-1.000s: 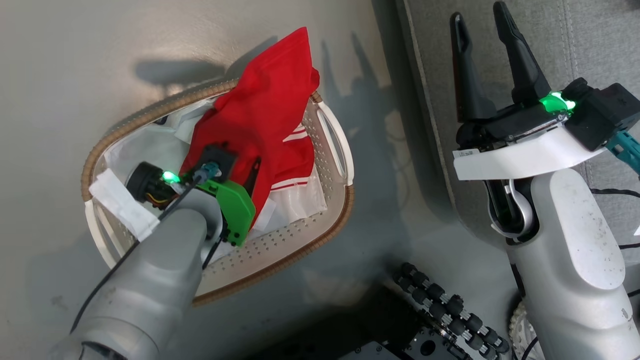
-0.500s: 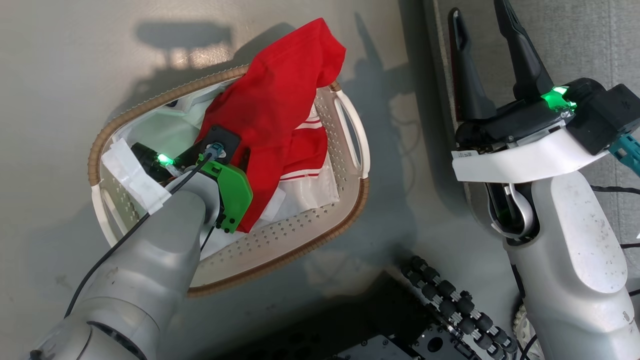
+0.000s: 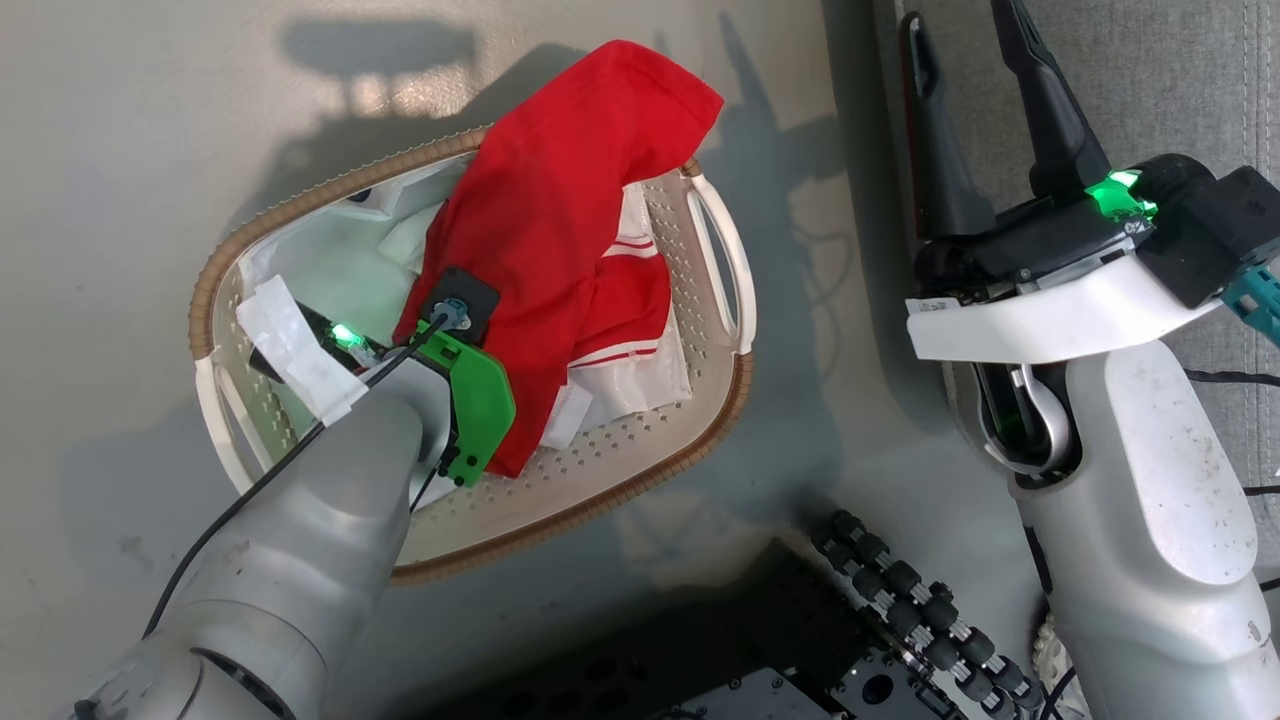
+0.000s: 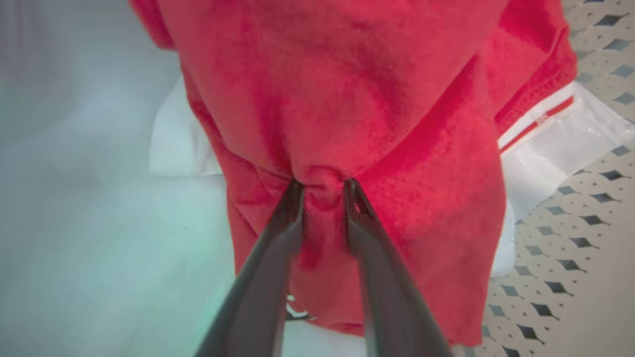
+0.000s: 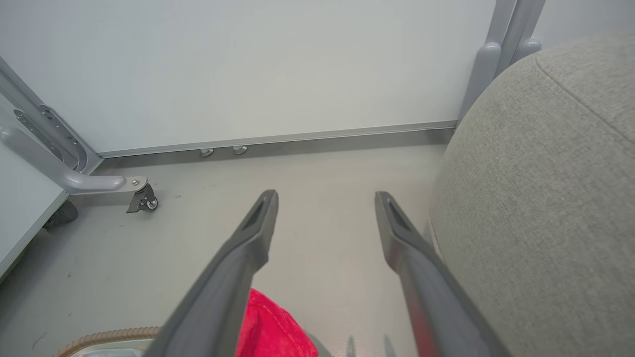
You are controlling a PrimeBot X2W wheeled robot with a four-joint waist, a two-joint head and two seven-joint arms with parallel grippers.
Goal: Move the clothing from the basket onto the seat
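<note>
The red clothing (image 3: 560,200) with white stripes lies bunched in the cream basket (image 3: 600,465), its top draped past the far rim. In the left wrist view my left gripper (image 4: 322,186) is shut on a pinched fold of the clothing (image 4: 347,99), over the perforated basket wall (image 4: 570,223). In the head view its fingers are hidden under the wrist and the fabric. My right gripper (image 3: 960,30) stands open and holds nothing, beside the edge of the grey seat (image 3: 1160,90). In the right wrist view the gripper (image 5: 326,198) is open next to the seat (image 5: 545,198), with the clothing (image 5: 273,327) below.
A white liner sheet (image 3: 330,260) lies in the basket under the clothing. My base with its black rollers (image 3: 900,600) sits at the lower middle. A wall panel and a castor leg (image 5: 141,198) stand beyond the grey floor (image 5: 322,173).
My left gripper has moved down onto the clothing, and its top now reaches further over the basket's far right rim. The head view has shifted a little. The right gripper stays open.
</note>
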